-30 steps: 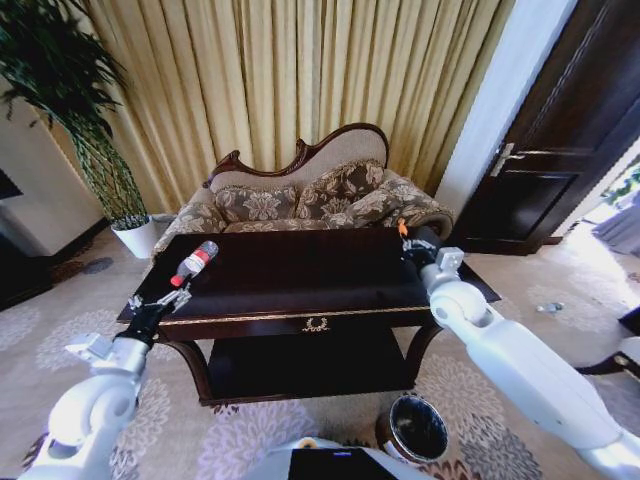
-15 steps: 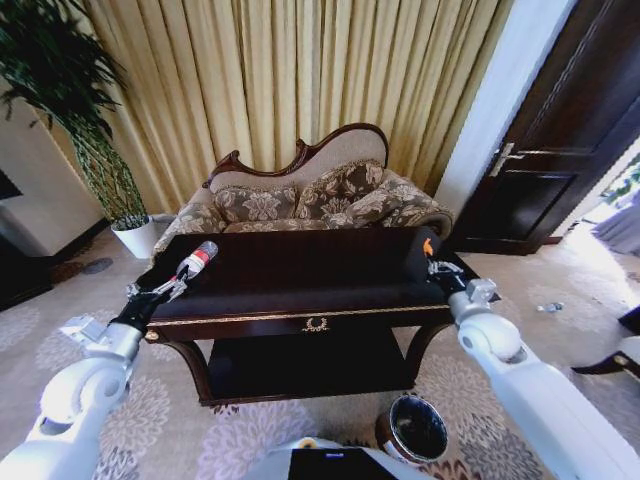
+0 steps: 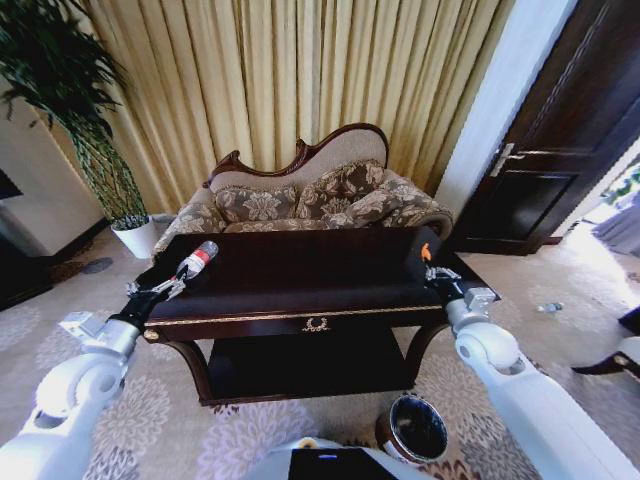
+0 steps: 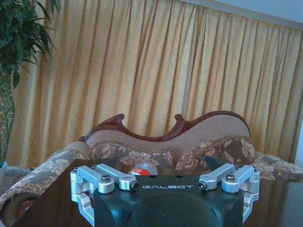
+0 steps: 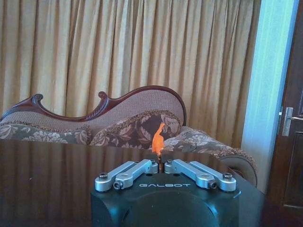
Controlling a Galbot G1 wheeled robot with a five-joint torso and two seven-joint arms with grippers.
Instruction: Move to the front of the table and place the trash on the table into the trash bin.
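A Galbot G1 faces the long dark surface [image 3: 300,275], gold emblem on its front edge and the carved-back floral sofa [image 3: 310,200] directly behind it, before yellow curtains [image 3: 300,80].

At the surface's right end, the right pincer [image 3: 433,268] is drawn narrow, pinching the tiny orange scrap [image 3: 426,251]; in the right wrist view the scrap [image 5: 157,140] stands up between the closed fingertips of that pincer [image 5: 161,165], above the glossy top [image 5: 47,175] and clear of it.

At the surface's left end, the left pincer [image 3: 163,291] is spread wide, its fingers to either side of the small clear bottle [image 3: 196,259], which lies on the top with its red cap pointing back toward the pincer. In the left wrist view the bottle [image 4: 143,168] lies beyond the pincer body, between the parted fingers of the left pincer [image 4: 165,182]; whether the fingers touch it cannot be told.

The round dark trash bin [image 3: 413,428], black-lined, stands on the patterned carpet [image 3: 180,430] in front of the surface, below its right front corner and near the right arm's elbow. A white plant pot [image 3: 135,238] with a tall green plant sits on the floor beyond the surface's left end, beside the sofa.
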